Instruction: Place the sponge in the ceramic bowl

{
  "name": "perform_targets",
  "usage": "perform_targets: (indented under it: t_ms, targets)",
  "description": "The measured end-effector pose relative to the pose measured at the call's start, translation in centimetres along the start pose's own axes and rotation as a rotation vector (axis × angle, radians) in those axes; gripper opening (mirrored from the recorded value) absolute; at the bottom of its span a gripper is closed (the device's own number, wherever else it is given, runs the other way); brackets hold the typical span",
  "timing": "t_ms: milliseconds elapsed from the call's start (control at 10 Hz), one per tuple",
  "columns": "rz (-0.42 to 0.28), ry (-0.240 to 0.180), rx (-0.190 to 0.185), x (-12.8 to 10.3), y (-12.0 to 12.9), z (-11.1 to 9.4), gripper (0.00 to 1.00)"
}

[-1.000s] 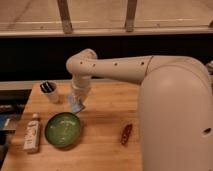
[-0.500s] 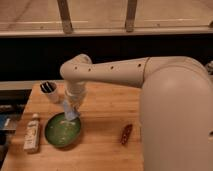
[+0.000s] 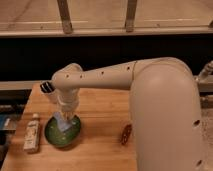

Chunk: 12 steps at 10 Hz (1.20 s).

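Observation:
The dark-green ceramic bowl sits on the wooden table near its front left. My gripper hangs just above the bowl, at the end of the white arm that reaches in from the right. The light-blue sponge shows below the gripper, over the bowl's middle, down near its inside. The wrist hides most of the gripper.
A white bottle with a label lies left of the bowl. A small white cup with dark contents stands behind the arm. A reddish-brown object lies on the wooden table to the right. A pale rail runs behind the table.
The arm has swung left and down, carrying the sponge from beside the cup to over the bowl and lowering it into it.

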Motion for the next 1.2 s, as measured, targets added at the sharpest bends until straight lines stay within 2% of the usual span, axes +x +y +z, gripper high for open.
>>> perform_targets:
  t_ms: [200,1200]
  targets:
    - [-0.009,0.029,-0.005,0.05,0.55,0.95,0.04]
    - [-0.004,0.029,-0.004,0.04,0.42,0.92,0.04]
